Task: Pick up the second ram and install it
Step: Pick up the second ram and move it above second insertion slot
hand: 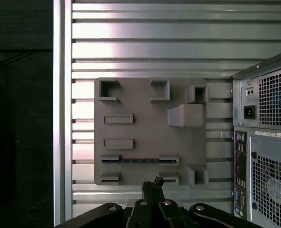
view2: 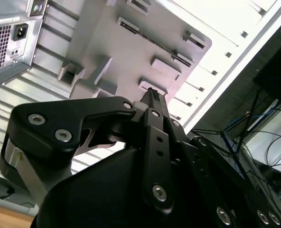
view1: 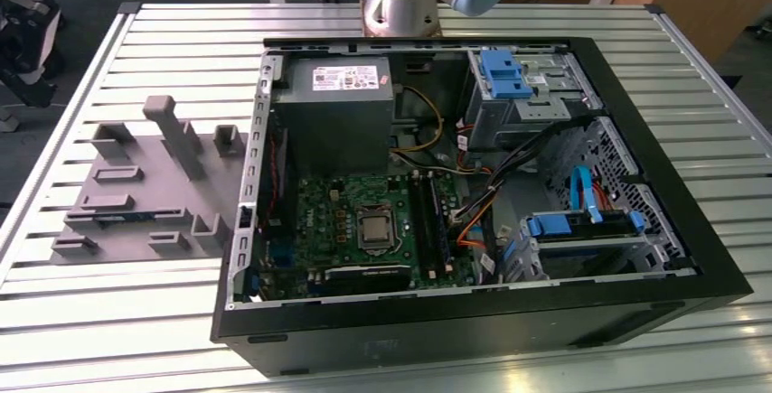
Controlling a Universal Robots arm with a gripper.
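The second ram (hand: 139,161) stands on edge in the grey fixture (hand: 145,130), a thin dark blue-green strip held between small blocks. In the exterior view the ram (view1: 125,219) shows as a bluish strip low on the fixture (view1: 133,185), at that view's left. My gripper (hand: 153,183) hovers high above the fixture's edge, a little off the ram and apart from it. Its fingers are shut together with nothing between them. In the second wrist view the gripper (view2: 152,95) points at the fixture (view2: 131,42).
An open computer case (view1: 483,321) lies on the slatted metal table (view1: 97,321), beside the fixture. Inside are a green motherboard (view1: 332,217) with long black slots (view1: 425,221), a power supply (view1: 338,108) and blue drive bays (view1: 579,226). The arm's base (view1: 404,0) stands behind the case.
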